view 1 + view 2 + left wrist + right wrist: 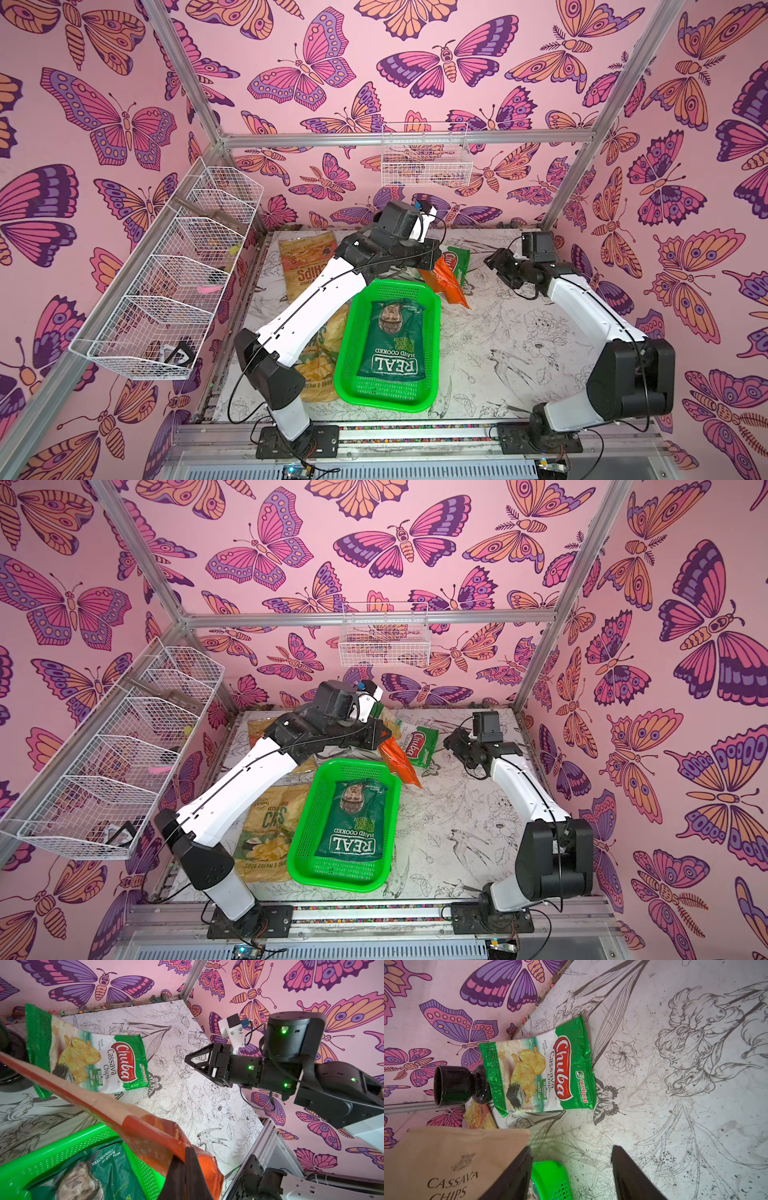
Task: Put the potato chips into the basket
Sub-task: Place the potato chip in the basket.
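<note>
REAL bag (392, 345) lies in the basket (386, 400); Chuba bag (460, 259) behind it, seemingly apart.

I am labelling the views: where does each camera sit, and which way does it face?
Top views: above the front edge, looking down on the table; left arm, right arm and the green basket show.
Left wrist: on the left arm, facing the right hand; the left hand, shut on the orange bag, shows.
Right wrist: on the right arm, facing the Chuba bag; the right hand shows, open.
Shared by wrist views: the Chuba bag.

A lab robot cell: aluminium frame (332, 140), butterfly-papered walls (232, 37).
</note>
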Controlling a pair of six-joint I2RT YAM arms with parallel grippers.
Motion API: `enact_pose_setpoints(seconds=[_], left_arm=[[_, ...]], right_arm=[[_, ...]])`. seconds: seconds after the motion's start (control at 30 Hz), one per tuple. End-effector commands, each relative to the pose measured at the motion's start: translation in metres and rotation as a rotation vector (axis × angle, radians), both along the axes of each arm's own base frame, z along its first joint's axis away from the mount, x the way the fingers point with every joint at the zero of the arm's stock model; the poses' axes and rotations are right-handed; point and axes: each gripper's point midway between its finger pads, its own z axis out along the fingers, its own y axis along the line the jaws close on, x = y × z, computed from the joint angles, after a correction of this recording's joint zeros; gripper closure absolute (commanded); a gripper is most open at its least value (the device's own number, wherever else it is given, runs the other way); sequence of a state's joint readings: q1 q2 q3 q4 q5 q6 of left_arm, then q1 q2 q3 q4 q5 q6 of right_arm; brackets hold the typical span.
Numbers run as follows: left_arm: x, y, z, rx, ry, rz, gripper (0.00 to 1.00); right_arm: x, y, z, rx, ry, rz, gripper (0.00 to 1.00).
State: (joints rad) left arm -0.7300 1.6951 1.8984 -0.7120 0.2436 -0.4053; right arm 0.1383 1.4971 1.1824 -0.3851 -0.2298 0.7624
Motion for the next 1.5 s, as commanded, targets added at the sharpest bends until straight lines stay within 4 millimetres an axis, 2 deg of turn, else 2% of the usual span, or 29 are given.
enact_pose_setpoints(seconds=[0.0, 0.43, 0.8, 0.97, 1.1, 1.13, 1.3, 1.4, 1.47], left_arm=[[-0.009, 0.011, 0.023, -0.049, -0.043, 0.000, 1.00], [-0.023, 0.020, -0.002, -0.031, 0.034, 0.009, 1.00], [-0.036, 0.025, -0.027, -0.012, 0.102, -0.009, 1.00], [-0.049, 0.040, -0.035, -0.007, 0.125, 0.026, 1.00], [-0.059, 0.062, -0.061, 0.013, 0.200, 0.125, 1.00], [-0.063, 0.069, -0.071, 0.020, 0.227, 0.157, 1.00], [-0.088, 0.106, -0.116, 0.050, 0.326, 0.280, 1.00], [-0.100, 0.125, -0.142, 0.064, 0.384, 0.349, 1.00], [-0.105, 0.134, -0.151, 0.066, 0.399, 0.386, 1.00]], right_arm=[[0.007, 0.004, 0.009, 0.016, -0.024, 0.005, 0.36], [0.000, 0.012, 0.007, 0.018, -0.005, 0.026, 0.36], [0.004, 0.025, 0.003, 0.025, 0.009, 0.054, 0.36], [0.004, 0.028, 0.001, 0.023, 0.010, 0.058, 0.36], [0.006, 0.034, 0.005, 0.026, 0.014, 0.092, 0.36], [0.007, 0.036, -0.006, 0.018, 0.043, 0.099, 0.36], [0.003, 0.045, -0.017, 0.008, 0.054, 0.117, 0.37], [0.000, 0.053, -0.021, 0.003, 0.059, 0.133, 0.37], [-0.002, 0.057, -0.018, -0.001, 0.050, 0.133, 0.37]])
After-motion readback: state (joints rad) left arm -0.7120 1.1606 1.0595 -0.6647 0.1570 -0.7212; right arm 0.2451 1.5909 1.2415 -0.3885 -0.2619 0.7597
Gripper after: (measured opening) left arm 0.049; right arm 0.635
